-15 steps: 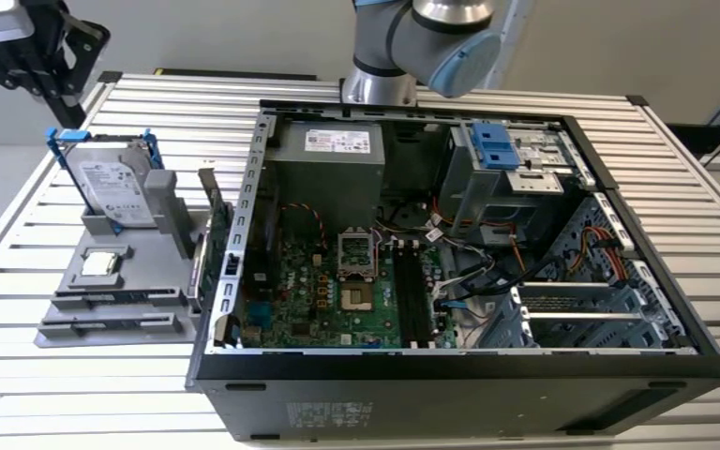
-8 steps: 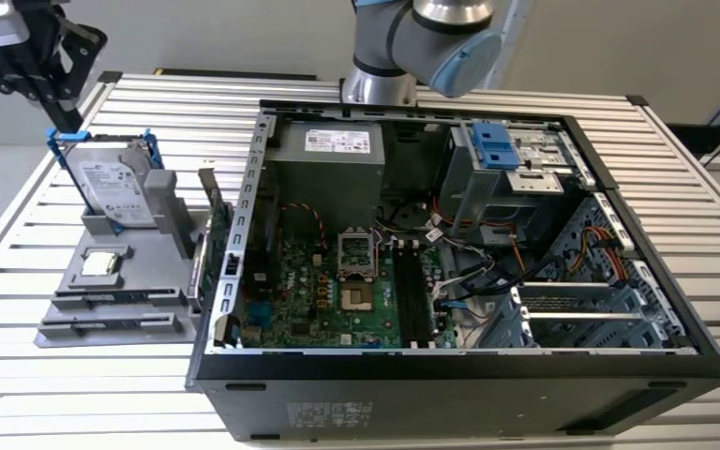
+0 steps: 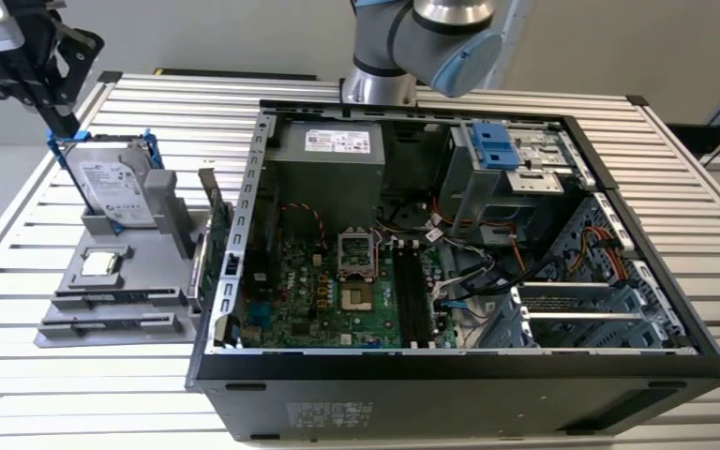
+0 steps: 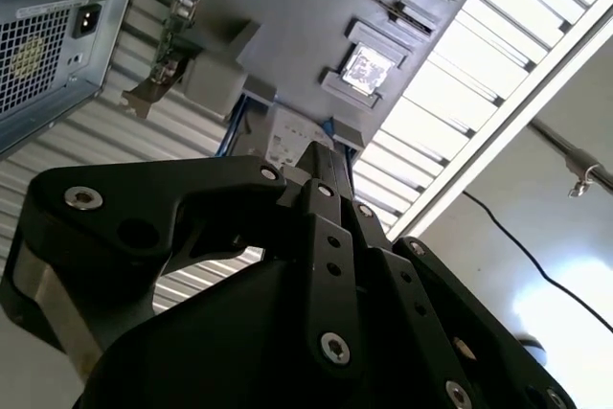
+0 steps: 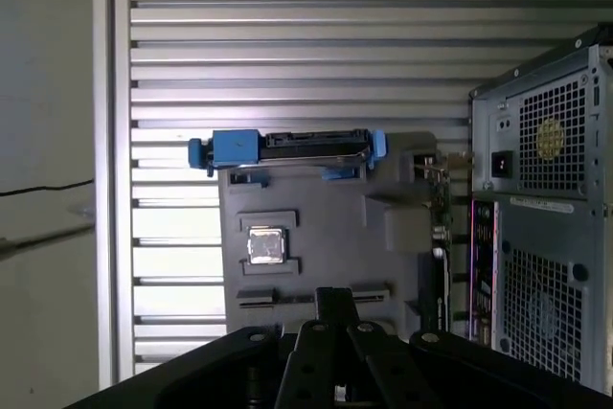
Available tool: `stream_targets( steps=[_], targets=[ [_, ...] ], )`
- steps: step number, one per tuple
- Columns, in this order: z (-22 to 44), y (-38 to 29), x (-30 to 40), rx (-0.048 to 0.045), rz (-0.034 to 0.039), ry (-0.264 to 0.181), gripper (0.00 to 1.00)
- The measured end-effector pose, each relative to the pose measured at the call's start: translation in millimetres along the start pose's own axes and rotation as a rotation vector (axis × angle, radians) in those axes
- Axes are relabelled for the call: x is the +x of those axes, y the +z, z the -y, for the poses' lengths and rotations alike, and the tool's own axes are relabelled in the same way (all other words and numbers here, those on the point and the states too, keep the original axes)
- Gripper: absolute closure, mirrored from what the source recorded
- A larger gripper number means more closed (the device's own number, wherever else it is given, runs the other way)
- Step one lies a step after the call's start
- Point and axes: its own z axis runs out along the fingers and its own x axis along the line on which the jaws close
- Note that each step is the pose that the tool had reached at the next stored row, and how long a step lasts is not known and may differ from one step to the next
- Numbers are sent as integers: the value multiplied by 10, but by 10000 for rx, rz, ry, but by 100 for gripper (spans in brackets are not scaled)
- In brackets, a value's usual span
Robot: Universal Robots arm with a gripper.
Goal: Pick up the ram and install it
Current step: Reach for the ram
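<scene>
**Upper Left of the Exterior View: Gripper [image 3: 68, 131] Over the Parts Holder [image 3: 142, 281]**

At upper left of the exterior view, the gripper hangs over the middle of the parts holder, in front of the hard drive [image 3: 112, 187], which stands upright in its blue frame at the rear of the grey parts holder. The jaws are clenched together with nothing between them. In both wrist views the two fingers [image 4: 321, 179] lie pressed side by side. Their tips are well clear of the drive.

At left centre of the frame, a square silver chip [image 3: 100, 264] lies flat in a recess of the holder. Just below it, a thin dark strip [image 3: 116, 301] lies edge-up in a long slot across the holder. Whether that strip is the ram cannot be told.

A green expansion card [image 3: 218, 239] stands on edge between the holder and the open computer case [image 3: 460, 394]. The case occupies the centre and right of the frame on the slatted counter [image 3: 35, 403].

Inside the case, the motherboard [image 3: 316, 300] lies flat. Its long black slots [image 3: 411, 291] run just right of the processor socket [image 3: 355, 272]. The arm [image 3: 435, 37] rises behind the case at top centre.
</scene>
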Motion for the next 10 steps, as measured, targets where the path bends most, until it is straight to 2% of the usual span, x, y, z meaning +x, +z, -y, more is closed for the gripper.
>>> stream_targets(
  steps=[10],
  targets=[
    [75,-3,-2,-1,-2,-55,100]
  ],
)
